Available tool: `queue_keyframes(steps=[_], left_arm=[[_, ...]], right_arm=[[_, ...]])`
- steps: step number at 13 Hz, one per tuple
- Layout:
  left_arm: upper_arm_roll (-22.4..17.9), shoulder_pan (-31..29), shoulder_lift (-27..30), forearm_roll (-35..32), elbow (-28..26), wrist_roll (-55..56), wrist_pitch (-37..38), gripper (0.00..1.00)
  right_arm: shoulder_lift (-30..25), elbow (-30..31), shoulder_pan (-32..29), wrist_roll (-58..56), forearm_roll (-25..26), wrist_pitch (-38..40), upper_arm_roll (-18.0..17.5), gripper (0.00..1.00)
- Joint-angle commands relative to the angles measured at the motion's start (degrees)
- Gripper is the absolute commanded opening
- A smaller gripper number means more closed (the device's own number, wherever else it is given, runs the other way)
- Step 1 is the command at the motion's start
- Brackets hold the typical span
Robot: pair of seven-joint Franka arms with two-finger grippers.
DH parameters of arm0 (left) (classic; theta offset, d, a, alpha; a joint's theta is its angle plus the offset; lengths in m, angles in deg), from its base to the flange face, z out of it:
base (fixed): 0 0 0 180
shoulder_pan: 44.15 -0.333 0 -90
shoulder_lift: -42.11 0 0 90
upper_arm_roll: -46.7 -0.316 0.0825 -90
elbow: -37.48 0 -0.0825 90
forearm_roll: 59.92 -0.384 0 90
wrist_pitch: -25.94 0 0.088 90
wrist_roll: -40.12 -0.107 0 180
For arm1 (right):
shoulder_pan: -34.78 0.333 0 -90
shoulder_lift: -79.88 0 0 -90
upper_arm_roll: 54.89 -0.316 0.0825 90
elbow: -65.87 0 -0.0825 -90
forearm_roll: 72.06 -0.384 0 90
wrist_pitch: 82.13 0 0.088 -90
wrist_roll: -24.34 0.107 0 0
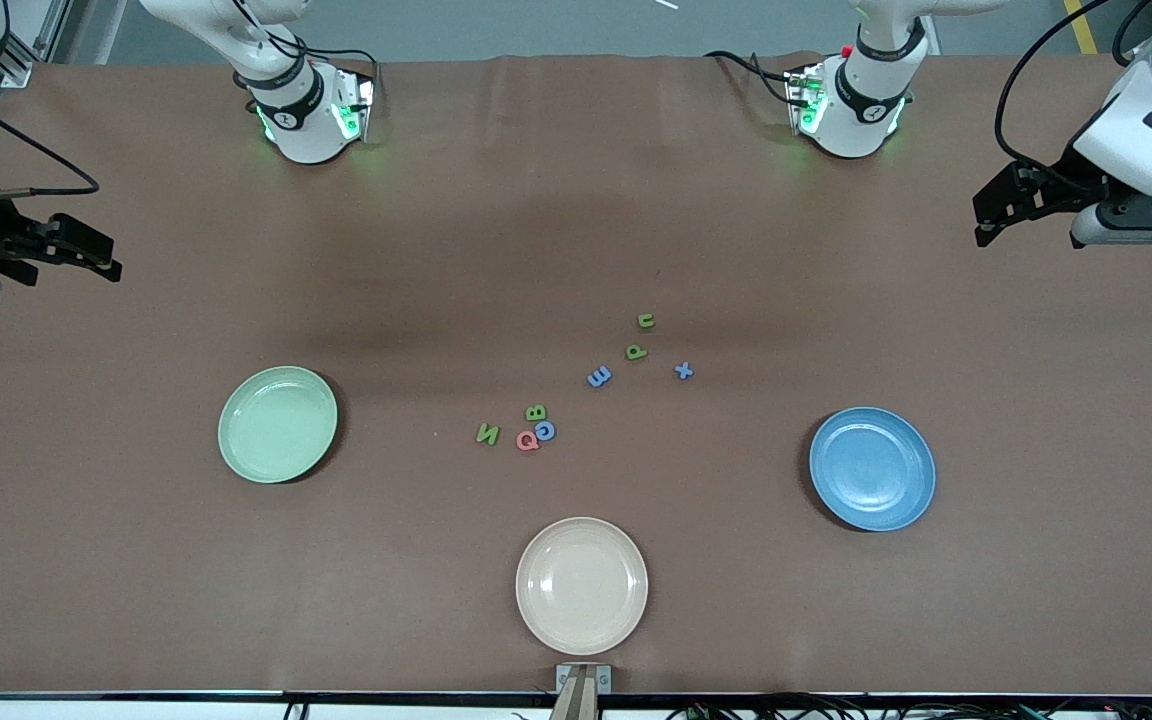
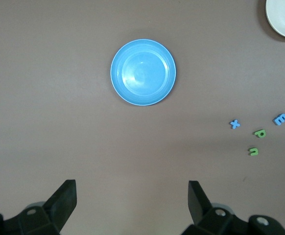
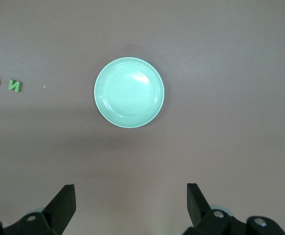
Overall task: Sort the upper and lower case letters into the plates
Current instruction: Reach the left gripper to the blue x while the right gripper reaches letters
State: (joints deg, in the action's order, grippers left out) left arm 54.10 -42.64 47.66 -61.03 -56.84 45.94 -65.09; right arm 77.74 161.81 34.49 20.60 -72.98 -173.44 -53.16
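Nearest the front camera a cream plate is set, empty, and it is judged to play no part in the sorting. Farther from the camera the blue plate lies toward the left arm's end of the table and the pale green plate toward the right arm's end, both empty, each seemingly placed within easy reach of one arm so that one case can be gathered in each.

Between them the letters are scattered on the bare table: N, Q, G and B in a tight cluster, Q and G touching, then m, x, p and n spread farther up.

No letter is yet sorted. The left gripper is held up above the table's edge at its own end, jaws spread and empty; the right gripper is posed likewise at the other end, jaws spread, nothing held. Both arms are waiting.
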Motion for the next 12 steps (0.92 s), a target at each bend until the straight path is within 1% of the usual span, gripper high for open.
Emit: queue_keyframes(steps=[1, 3, 4, 5, 7, 8, 9, 10, 11, 12], left_arm=[[0.25, -0.02, -0.81, -1.09, 2.12, -0.89, 1.73, 1.0], [0.25, 0.15, -1.5, -1.09, 2.64, -0.81, 1.65, 1.0], [0.25, 0.59, -3.42, -1.09, 4.65, -0.37, 1.64, 1.0], [0.6, 0.94, -6.57, -1.18, 6.93, -0.54, 1.73, 1.0], [1.91, 2.25, -10.98, -1.18, 6.34, -0.02, 1.12, 1.0], [2.19, 3.13, -12.92, -1.09, 5.2, 0.07, -0.1, 1.0], [2.27, 4.27, -13.46, -1.09, 2.06, 1.2, -3.68, 1.0], [2.71, 6.2, -13.38, -0.92, -1.45, 4.61, -7.81, 1.0], [2.8, 8.31, -13.9, -1.09, -4.36, 11.69, -12.37, 1.0], [3.06, 9.63, -15.82, -1.09, -5.69, 17.42, -15.46, 1.0]], right_arm=[[-2.79, 2.59, -0.06, 0.31, 0.23, -0.53, -0.24, 1.0], [-3.92, 3.81, 0.02, 0.32, 0.05, -0.71, -0.33, 1.0], [-4.45, 4.69, -0.06, 0.32, -0.13, -1.06, -0.33, 1.0], [-4.55, 4.87, -0.15, 0.32, -0.22, -1.06, -0.24, 1.0], [-4.46, 4.78, -0.06, 0.4, -0.3, -1.06, -0.24, 1.0], [-4.37, 4.61, -0.06, 0.49, -0.3, -1.06, -0.24, 1.0], [-4.28, 4.52, -0.06, 0.49, -0.3, -0.97, -0.24, 1.0], [-4.28, 4.52, -0.06, 0.49, -0.3, -0.97, -0.24, 1.0], [-4.28, 4.43, -0.15, 0.49, -0.39, -0.89, -0.24, 1.0], [-4.2, 4.17, 0.02, 0.58, -0.31, -0.71, -0.24, 1.0]])
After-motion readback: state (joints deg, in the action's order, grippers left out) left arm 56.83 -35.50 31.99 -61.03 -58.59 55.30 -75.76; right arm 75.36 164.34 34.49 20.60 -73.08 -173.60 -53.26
